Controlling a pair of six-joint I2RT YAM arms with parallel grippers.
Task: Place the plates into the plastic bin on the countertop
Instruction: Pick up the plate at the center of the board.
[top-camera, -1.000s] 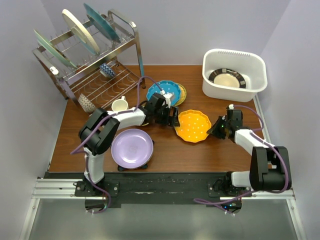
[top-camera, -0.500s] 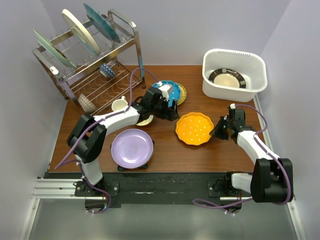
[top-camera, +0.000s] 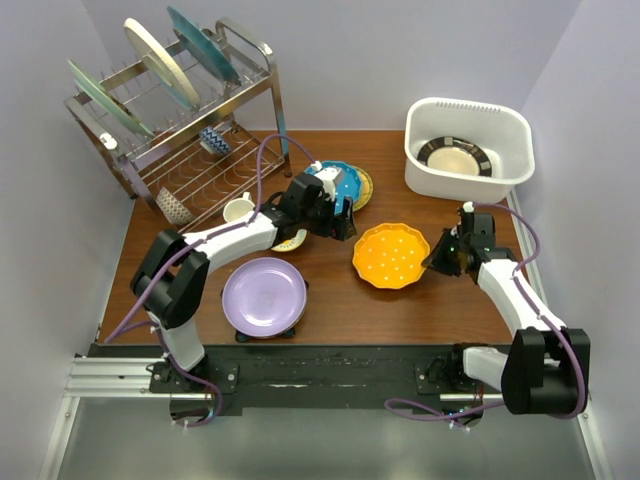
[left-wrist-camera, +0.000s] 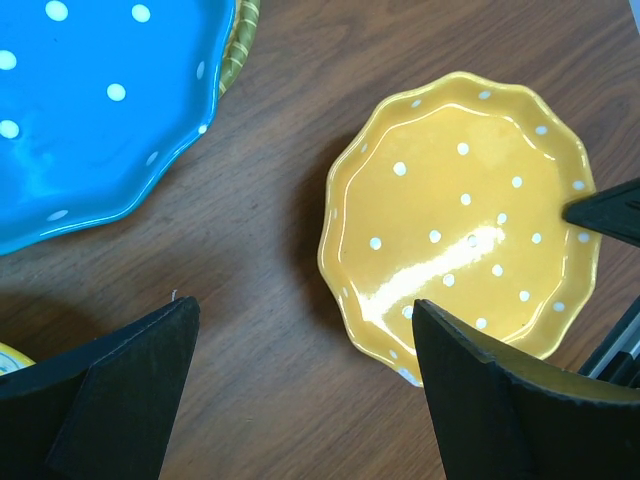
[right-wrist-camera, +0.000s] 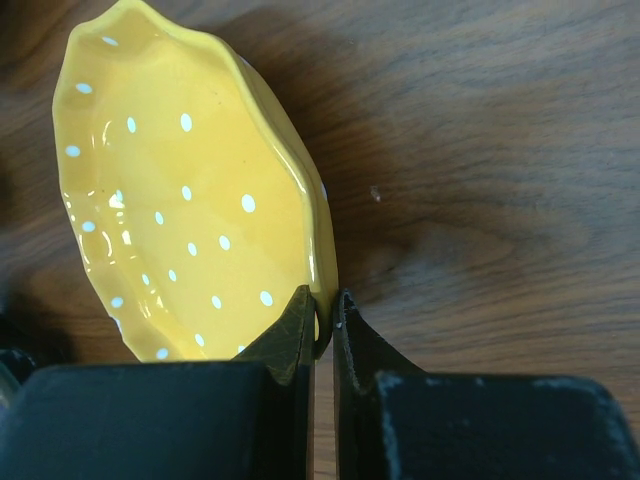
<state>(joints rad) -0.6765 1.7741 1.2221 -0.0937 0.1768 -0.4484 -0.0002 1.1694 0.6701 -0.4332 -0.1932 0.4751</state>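
The orange dotted scalloped plate (top-camera: 391, 255) (left-wrist-camera: 460, 210) (right-wrist-camera: 190, 200) lies mid-countertop, tilted, its right edge raised. My right gripper (top-camera: 434, 262) (right-wrist-camera: 325, 318) is shut on that right rim, one finger inside and one outside. My left gripper (top-camera: 343, 222) (left-wrist-camera: 305, 330) stands open just left of the plate, over bare wood, holding nothing. The blue dotted plate (top-camera: 335, 180) (left-wrist-camera: 90, 110) lies behind it on a yellow-brown patterned plate (top-camera: 364, 186) (left-wrist-camera: 243, 40). A lavender plate (top-camera: 264, 296) sits near the front. The white plastic bin (top-camera: 512, 135) at the back right holds a dark-rimmed beige plate (top-camera: 455, 157).
A metal wire dish rack (top-camera: 215, 165) stands at the back left with three plates upright in its top tier. A white cup (top-camera: 239, 209) and a small white bowl (top-camera: 292, 241) sit beside my left arm. The countertop (top-camera: 350, 310) ends at walls left and right.
My left gripper drew back from the orange plate toward the blue one and opened slightly wider. My right gripper kept its grip and lifted the plate's right edge a little.
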